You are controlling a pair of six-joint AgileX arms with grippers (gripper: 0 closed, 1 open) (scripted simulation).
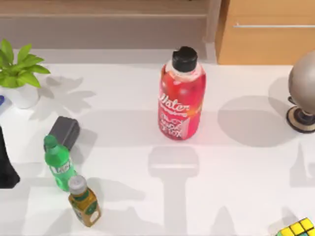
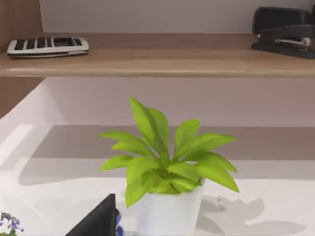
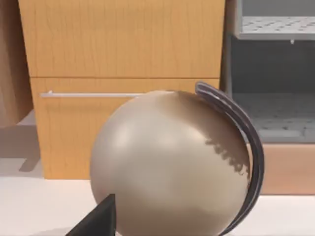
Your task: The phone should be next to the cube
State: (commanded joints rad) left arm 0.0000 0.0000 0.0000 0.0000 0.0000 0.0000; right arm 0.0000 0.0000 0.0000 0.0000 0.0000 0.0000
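Top view: cube (image 1: 298,228) bottom right, phone (image 1: 63,132) far left.

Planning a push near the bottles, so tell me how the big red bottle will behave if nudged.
The red bottle stands upright and tall on a fairly narrow base, so a high nudge would likely tip it. Its round body would probably roll once down. The glossy label suggests a slippery surface.

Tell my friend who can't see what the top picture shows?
A white table holds a big red bottle in the middle, the phone by a green bottle on the left, and the cube at the near right corner.
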